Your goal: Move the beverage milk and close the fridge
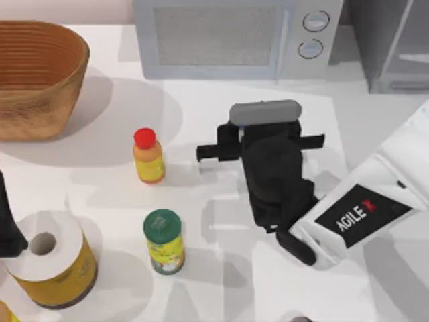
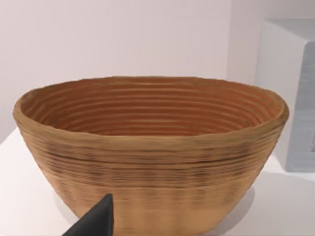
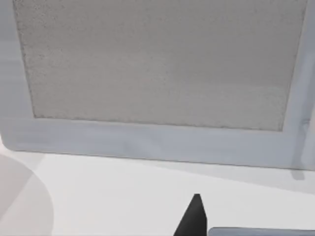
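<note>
The beverage milk is out of view. The fridge (image 1: 395,47), a grey cabinet with a pale door panel, stands at the back right corner, its door swung out. My right gripper (image 1: 261,149) hovers over the table's middle, just in front of the white microwave (image 1: 228,37), with its fingers spread wide and open. The right wrist view faces the microwave (image 3: 157,64) door, with one dark fingertip (image 3: 194,219) low in the picture. My left arm (image 1: 7,225) is parked at the left edge of the table.
A woven basket (image 1: 37,74) (image 2: 147,147) sits at the back left. A red-capped orange bottle (image 1: 148,155) and a green-lidded yellow jar (image 1: 164,240) stand left of the right gripper. A paper roll (image 1: 47,258) stands at the front left.
</note>
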